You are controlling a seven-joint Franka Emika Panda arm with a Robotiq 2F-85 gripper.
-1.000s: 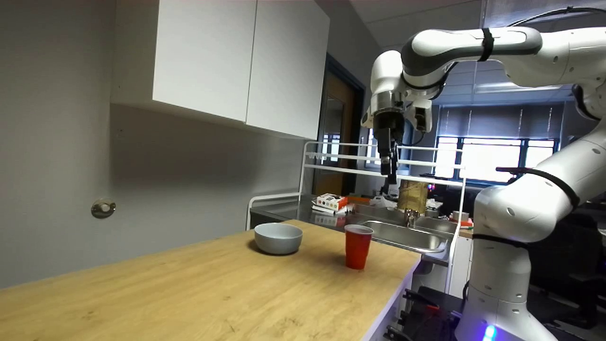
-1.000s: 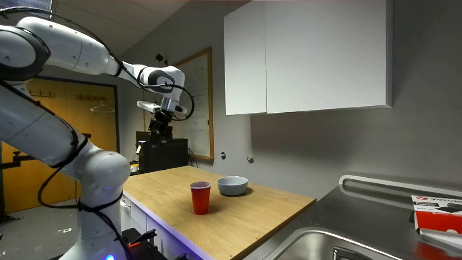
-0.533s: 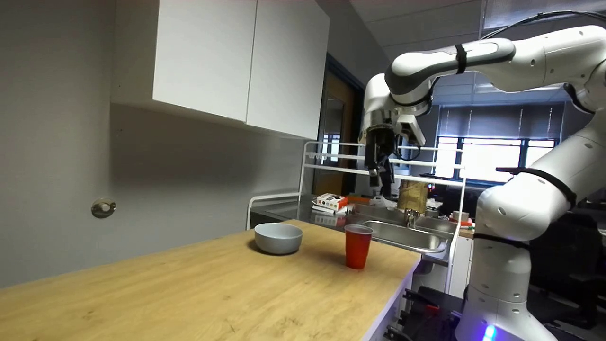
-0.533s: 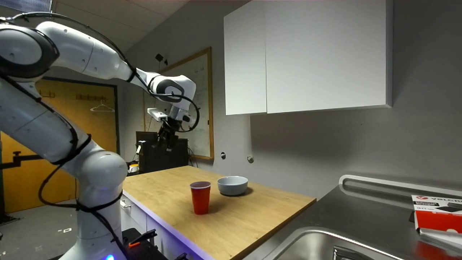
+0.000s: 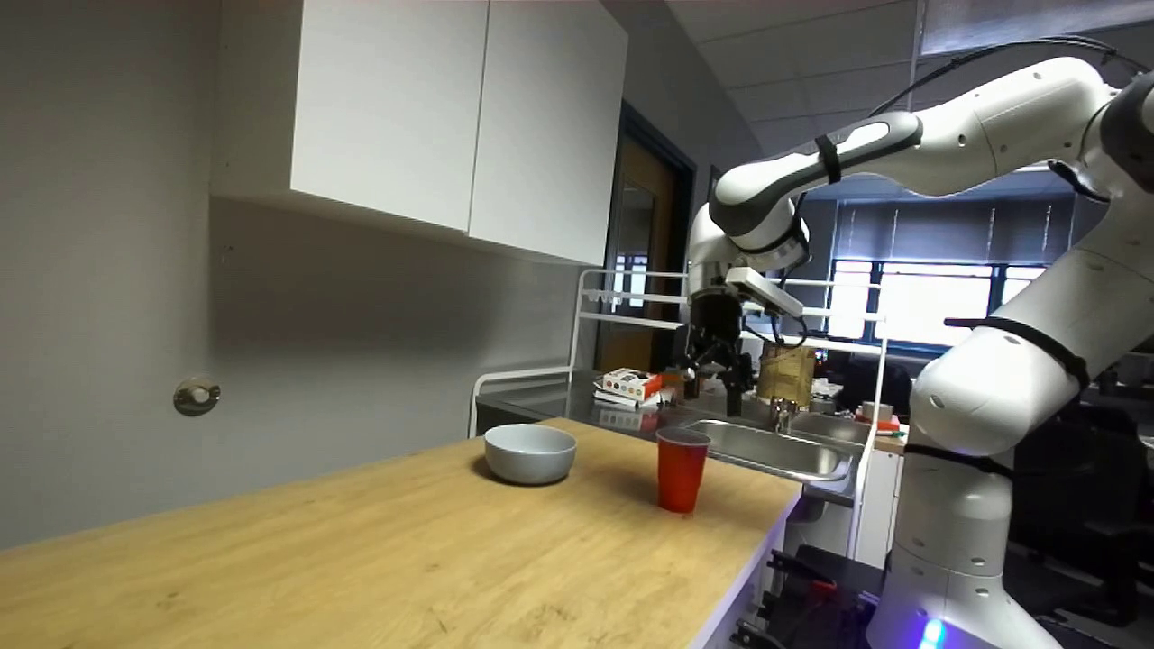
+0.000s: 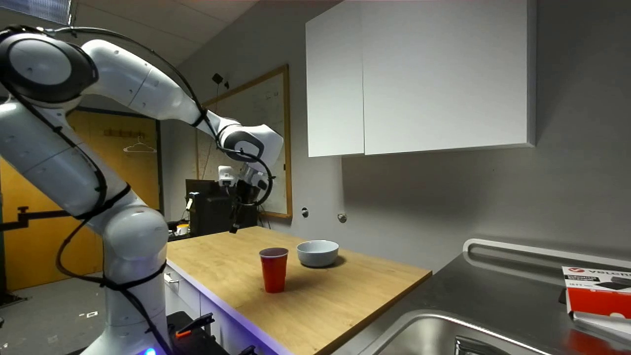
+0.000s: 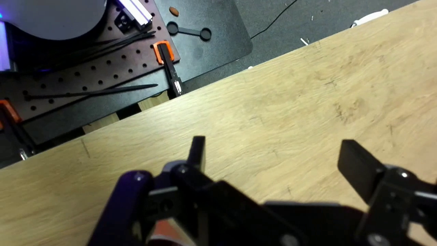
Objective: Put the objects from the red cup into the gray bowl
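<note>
A red cup [image 6: 274, 271] stands upright on a wooden counter [image 6: 315, 315], in the same spot as a second ago. In an exterior view, a gray bowl [image 6: 318, 254] sits near it at 2 o'clock, not touching, likewise unmoved. What the cup contains is hidden.

Since then the white robot arm [image 6: 172, 98] has come down, in both exterior views. Seen from the wrist, the black gripper [image 7: 273, 150] at its end has its two fingers [image 7: 358, 164] spread wide, with bare counter beneath the gap; it grips nothing. A red part of the cup with its pale rim shows near 7 o'clock there, partly hidden by the gripper.

In an exterior view with a whiteboard [image 6: 268, 106] behind, the gripper has travelled toward 5 o'clock and hangs above the counter, between 10 and 11 o'clock from the cup and well apart. In an exterior view with a steel sink [image 5: 766, 451] beyond the cup, it has travelled toward 7 o'clock, and its fingers look farther apart than before; whether they opened or only turned cannot be told.
</note>
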